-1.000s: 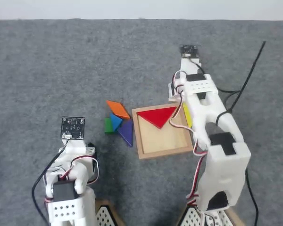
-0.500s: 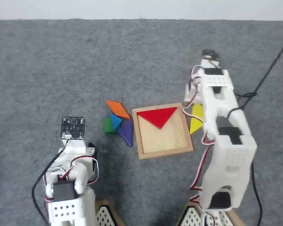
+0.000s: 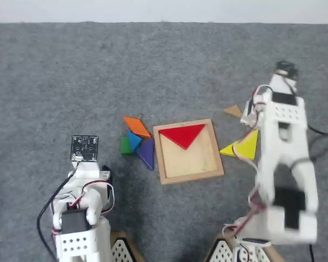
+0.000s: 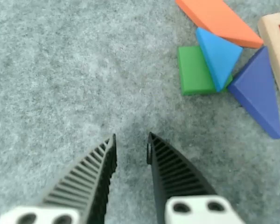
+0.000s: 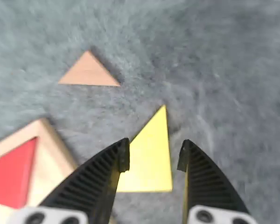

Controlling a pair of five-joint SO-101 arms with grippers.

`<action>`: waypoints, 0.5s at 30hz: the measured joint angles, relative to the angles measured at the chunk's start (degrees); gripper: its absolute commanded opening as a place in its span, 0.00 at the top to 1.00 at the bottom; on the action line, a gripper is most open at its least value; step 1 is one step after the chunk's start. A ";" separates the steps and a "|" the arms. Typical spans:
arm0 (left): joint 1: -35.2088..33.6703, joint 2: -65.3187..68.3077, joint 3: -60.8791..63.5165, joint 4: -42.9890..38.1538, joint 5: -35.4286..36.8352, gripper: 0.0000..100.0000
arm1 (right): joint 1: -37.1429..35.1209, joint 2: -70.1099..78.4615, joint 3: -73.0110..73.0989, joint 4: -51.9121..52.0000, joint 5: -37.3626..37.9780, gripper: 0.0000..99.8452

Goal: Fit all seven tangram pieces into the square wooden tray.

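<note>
The right hand [image 5: 155, 143] has swung off the tray [image 3: 190, 176], now wide and empty over the yellow triangle [image 3: 244, 147] beside it, likely the next pick; the left hand [image 4: 131, 136] idles, narrow

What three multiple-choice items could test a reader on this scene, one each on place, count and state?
1. Where is the yellow triangle? A. In the tray. B. On the carpet beside it. C. On top of another piece.
2. How many pieces are in the tray? A. One. B. Three. C. None.
3. The right gripper is: A. shut on a piece. B. shut, empty. C. open.
B, it lies on bare carpet; A, only the red triangle sits inside; C, its fingers stand apart.
</note>
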 measured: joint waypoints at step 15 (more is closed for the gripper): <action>0.00 0.00 0.00 0.00 0.00 0.90 | -7.91 6.24 9.67 -1.23 -29.10 0.53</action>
